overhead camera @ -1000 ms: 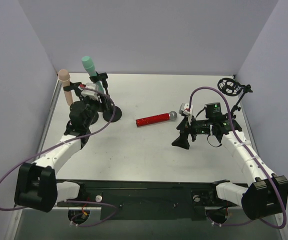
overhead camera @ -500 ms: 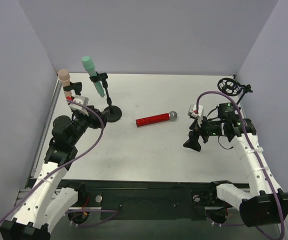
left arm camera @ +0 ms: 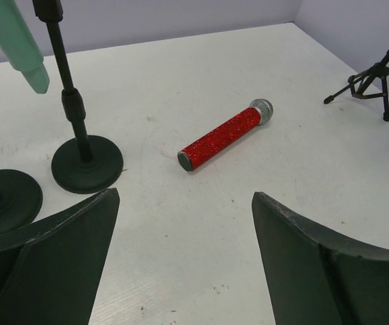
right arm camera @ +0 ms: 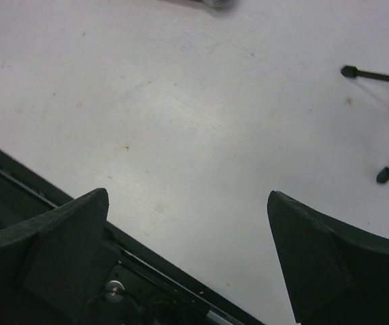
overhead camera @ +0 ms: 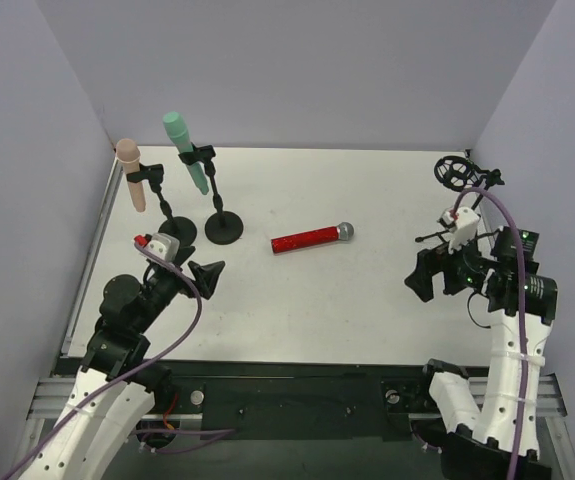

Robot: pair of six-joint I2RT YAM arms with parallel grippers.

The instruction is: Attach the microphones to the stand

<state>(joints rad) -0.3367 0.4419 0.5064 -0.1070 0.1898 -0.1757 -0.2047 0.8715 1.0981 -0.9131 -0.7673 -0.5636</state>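
Closest to me, the left hand (overhead camera: 205, 272) has backed off to the near left part of the worktop (overhead camera: 347, 300). A second ago it was up against the green mic; now it hangs high with its jaws spread wide and nothing between them. From its own camera I look straight through the gap at the red mic (left arm camera: 224, 134). The right hand (overhead camera: 423, 281) has pulled away too, from right of the middle of the worktop toward the right edge. Its jaws are also spread and empty, and under them its camera shows only bare surface and the front rail.

Farther out, the red mic lies on its side near the middle of the worktop, silver head toward the right, well apart from both hands.

Beyond that, at the far left, the pink mic sits upright in the clip of its stand (overhead camera: 172, 231). Just beside it the green mic leans in the clip of the second stand. It stayed put when the left hand let go, so I take that one as mounted. At the far right a small tripod (overhead camera: 464, 185) with a round cradle stands empty.

So two of three look done. The red mic is what's left, and the empty tripod is its likely place.
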